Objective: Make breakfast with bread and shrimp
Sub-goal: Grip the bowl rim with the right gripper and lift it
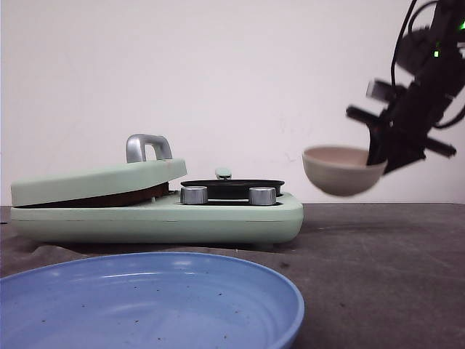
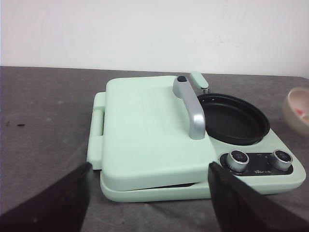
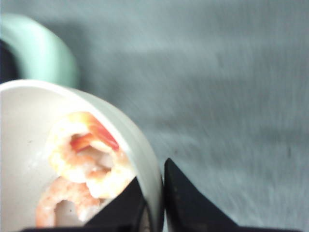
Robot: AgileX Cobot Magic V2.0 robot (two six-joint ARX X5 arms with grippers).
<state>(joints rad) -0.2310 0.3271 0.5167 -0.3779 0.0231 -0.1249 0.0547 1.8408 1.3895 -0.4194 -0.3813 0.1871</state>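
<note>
My right gripper (image 3: 155,193) is shut on the rim of a beige bowl (image 1: 343,169), held in the air to the right of the mint-green breakfast maker (image 1: 156,211). Pink shrimp (image 3: 84,159) lie inside the bowl (image 3: 29,145). The maker's sandwich lid (image 2: 145,125) is down, slightly ajar, with a silver handle (image 2: 190,108); its black frying pan (image 2: 234,118) is empty. My left gripper (image 2: 149,203) is open, hovering in front of the maker's near edge. The bread is hidden.
A blue plate (image 1: 145,302) sits at the front of the dark table, near the camera. Two silver knobs (image 1: 229,195) are on the maker's front. A white wall stands behind.
</note>
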